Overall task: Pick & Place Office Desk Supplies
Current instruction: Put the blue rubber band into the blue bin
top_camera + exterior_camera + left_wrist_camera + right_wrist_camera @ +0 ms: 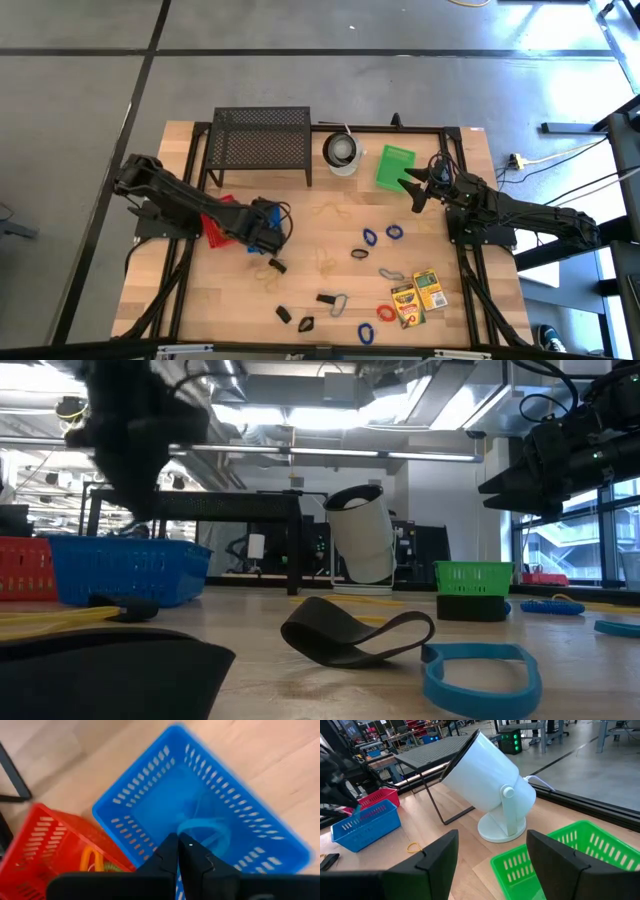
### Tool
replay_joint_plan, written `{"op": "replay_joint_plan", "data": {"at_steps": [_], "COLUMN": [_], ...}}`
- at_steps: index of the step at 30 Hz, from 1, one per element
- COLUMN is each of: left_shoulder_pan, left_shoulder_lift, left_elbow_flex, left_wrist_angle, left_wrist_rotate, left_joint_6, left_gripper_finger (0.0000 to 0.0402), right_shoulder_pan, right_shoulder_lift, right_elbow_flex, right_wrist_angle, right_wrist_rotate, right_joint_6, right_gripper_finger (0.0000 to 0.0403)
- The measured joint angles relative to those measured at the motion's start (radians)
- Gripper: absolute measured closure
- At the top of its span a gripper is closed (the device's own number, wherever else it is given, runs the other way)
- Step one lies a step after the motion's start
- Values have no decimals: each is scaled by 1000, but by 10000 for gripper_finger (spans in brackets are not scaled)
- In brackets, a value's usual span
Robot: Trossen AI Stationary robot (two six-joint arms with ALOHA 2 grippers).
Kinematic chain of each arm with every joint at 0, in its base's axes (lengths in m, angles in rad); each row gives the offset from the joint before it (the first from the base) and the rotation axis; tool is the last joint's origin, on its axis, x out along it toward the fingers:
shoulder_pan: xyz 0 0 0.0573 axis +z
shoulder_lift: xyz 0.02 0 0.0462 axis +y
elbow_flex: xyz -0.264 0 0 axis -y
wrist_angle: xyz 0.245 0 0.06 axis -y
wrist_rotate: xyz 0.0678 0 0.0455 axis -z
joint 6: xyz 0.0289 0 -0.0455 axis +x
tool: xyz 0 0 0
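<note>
The wooden bench (240, 290) carried everything, with the black mesh rack (262, 140) standing at its far edge and the white cup-like object (342, 152) tilted on its stand just right of the rack. Right of that sat the green basket (396, 165); nothing could be made out inside it.

On the left side of the bench lay the blue basket (200, 815) and the red basket (55, 845), side by side and touching. One blue rubber band (202, 831) hung over the blue basket. The red basket held something orange-yellow (92, 860), too blurred and cut off to identify. From above, the left arm covered most of both baskets.

The loose supplies were spread over the near and right parts of the bench: two crayon boxes (419, 296) side by side near the right edge, blue rubber bands (380, 235) in the middle, a red rubber band (386, 312) beside the crayon boxes, silver metal clips (340, 304) and black binder clips (293, 318) toward the near edge. In the low view a dark loop of band (350, 635) and a blue band (480, 675) lay closest to the camera.

The left hand (179, 851) hung over the blue basket, fingers pressed together and holding the blue rubber band. The right hand (492, 857) hovered above the green basket, fingers spread wide and empty.
</note>
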Motion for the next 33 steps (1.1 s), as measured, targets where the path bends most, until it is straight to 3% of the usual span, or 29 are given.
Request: {"op": "replay_joint_plan", "data": {"at_steps": [8, 23, 33], "left_shoulder_pan": [3, 3, 3], "left_shoulder_lift": [0, 0, 1], "left_elbow_flex": [-116, -124, -113], "left_wrist_angle": [175, 179, 178], "left_wrist_rotate": [32, 64, 75], "left_joint_6": [2, 3, 2], "left_gripper_finger": [398, 396, 316], "right_shoulder_pan": [0, 0, 0], "right_shoulder_lift": [0, 0, 0], "right_elbow_flex": [0, 0, 0], "right_wrist_angle": [0, 0, 0], "right_wrist_rotate": [0, 0, 0], "right_joint_6": [0, 0, 0], "right_gripper_finger": [166, 165, 165]}}
